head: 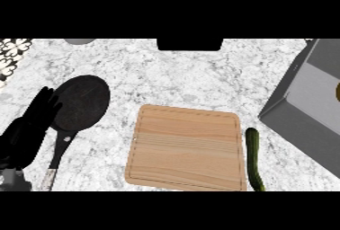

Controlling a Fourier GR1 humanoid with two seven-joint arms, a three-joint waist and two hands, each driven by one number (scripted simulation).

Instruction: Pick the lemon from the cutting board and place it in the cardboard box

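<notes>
- The pale rectangular wooden cutting board (186,148) lies at the middle of the white-and-grey marbled table (199,76), and its top is bare: no lemon rests on it.
- At about three o'clock, a sliver of yellow-olive (337,91) shows at the frame's edge inside the grey, slanted cardboard box (305,112). It may be the lemon, but too little of it shows to be sure; if so, the placing looks already done.
- The left hand (30,130), black, stands at nine o'clock with its fingers straight and pointing up, holding nothing; it appears to be resting.
- The right hand shows nowhere, so I cannot tell its state.
- By judgement, a lemon is light, stiff enough not to bruise under a grasp, rounded and a little waxy, so it can roll or slip. It is best taken across its middle, with fingers on one side and thumb opposite.
- A round black frying pan (81,103) with a long dark handle lies at ten o'clock, just beside the left hand, which overlaps its rim in this view.
- A long dark-green cucumber (253,159) lies at four o'clock, between the board's right edge and the box, near both.
- Open table runs from eleven to one o'clock above the board; that is the roomiest way across.
- The box's near wall rises well above the table, so anything carried in must clear that edge.
</notes>
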